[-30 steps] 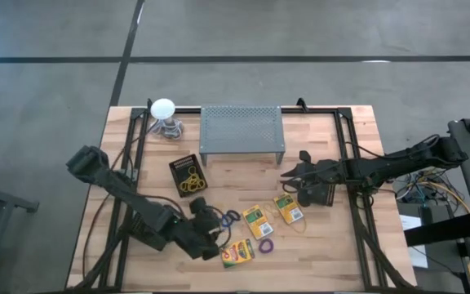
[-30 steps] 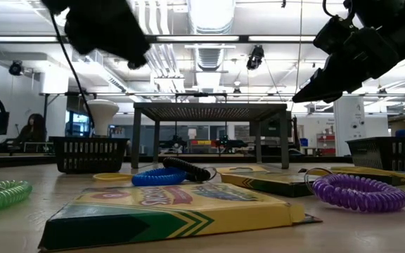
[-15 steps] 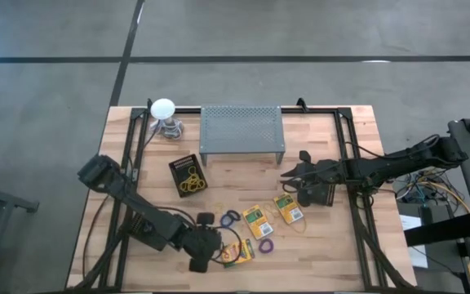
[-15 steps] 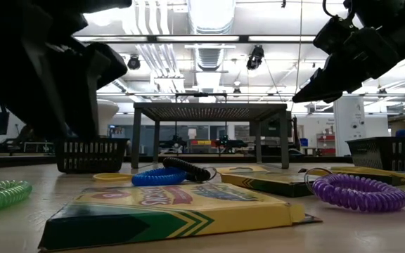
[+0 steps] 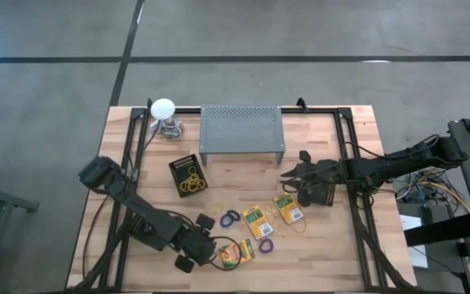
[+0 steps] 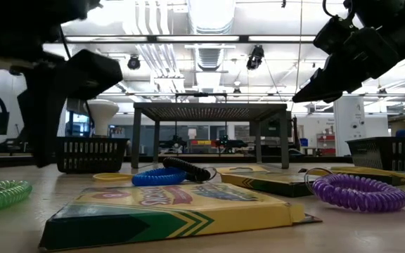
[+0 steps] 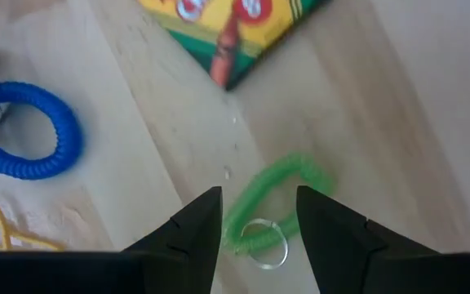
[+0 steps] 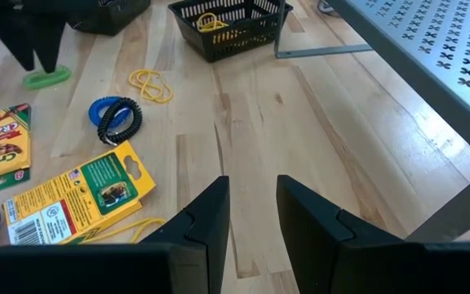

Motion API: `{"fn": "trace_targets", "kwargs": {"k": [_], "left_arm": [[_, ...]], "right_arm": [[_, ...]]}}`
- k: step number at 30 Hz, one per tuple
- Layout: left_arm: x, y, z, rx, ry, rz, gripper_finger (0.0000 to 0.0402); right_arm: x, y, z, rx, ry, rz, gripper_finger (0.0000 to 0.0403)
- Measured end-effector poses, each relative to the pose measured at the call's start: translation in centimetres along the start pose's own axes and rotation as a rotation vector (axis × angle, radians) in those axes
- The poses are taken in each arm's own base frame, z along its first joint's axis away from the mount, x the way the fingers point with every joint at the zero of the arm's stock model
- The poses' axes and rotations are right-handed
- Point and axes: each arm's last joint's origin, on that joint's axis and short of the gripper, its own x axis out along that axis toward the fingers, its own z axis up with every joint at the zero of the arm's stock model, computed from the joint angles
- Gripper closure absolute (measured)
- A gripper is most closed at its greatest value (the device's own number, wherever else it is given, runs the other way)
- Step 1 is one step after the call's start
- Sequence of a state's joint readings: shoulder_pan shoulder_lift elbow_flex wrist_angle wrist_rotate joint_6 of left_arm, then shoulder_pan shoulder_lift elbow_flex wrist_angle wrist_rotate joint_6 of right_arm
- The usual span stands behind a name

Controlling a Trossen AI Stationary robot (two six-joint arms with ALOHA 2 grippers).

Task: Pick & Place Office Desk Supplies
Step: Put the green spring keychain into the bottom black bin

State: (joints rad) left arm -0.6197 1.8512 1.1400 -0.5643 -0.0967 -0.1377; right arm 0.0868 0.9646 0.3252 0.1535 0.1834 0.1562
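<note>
A green coil loop (image 7: 274, 202) lies flat on the wood near the table's front edge, also seen in the low view (image 6: 3, 194). My left gripper (image 7: 258, 222) points down over it and is open, one finger on either side of the loop and apart from it; in the high view my left gripper (image 5: 194, 243) covers the loop. A crayon box (image 5: 237, 253) lies just to the right of it. Two more crayon boxes (image 5: 257, 220) (image 5: 288, 208), a blue loop (image 5: 231, 217) and a purple loop (image 5: 265, 245) lie mid-table. My right gripper (image 8: 251, 204) hangs open above the table, holding nothing.
A black basket (image 5: 188, 174) holding yellowish rubber bands sits left of centre. The grey perforated stand (image 5: 242, 131) is at the back, with the white ball-topped object (image 5: 163, 110) to its left. Loose rubber bands (image 8: 151, 83) lie on the wood. Black frame rails (image 5: 129, 163) run along both sides.
My left gripper has sunk and shifted toward the table's near edge, rolling about its own axis. Its fingers now stand on either side of the green loop. Nothing on the table has moved.
</note>
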Motion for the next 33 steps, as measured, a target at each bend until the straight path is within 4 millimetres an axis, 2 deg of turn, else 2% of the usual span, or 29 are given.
{"fn": "trace_targets", "kwargs": {"k": [9,18,22,28,33], "left_arm": [[1.3,0.2,-0.8,0.037,0.024,0.021,0.0238],[1.7,0.5,-1.1,0.003,0.017,0.065,0.0245],[1.9,0.5,-1.3,-0.037,0.017,0.055,0.0286],[1.8,0.5,-1.4,-0.097,0.020,0.051,0.0385],[0.6,0.8,-1.6,-0.205,0.004,0.112,0.0383]], "right_arm": [[0.0,0.0,0.0,0.000,0.000,0.000,0.0303],[0.0,0.0,0.0,0.000,0.000,0.000,0.0303],[0.0,0.0,0.0,0.000,0.000,0.000,0.0303],[0.0,0.0,0.0,0.000,0.000,0.000,0.0303],[0.0,0.0,0.0,0.000,0.000,0.000,0.0303]]}}
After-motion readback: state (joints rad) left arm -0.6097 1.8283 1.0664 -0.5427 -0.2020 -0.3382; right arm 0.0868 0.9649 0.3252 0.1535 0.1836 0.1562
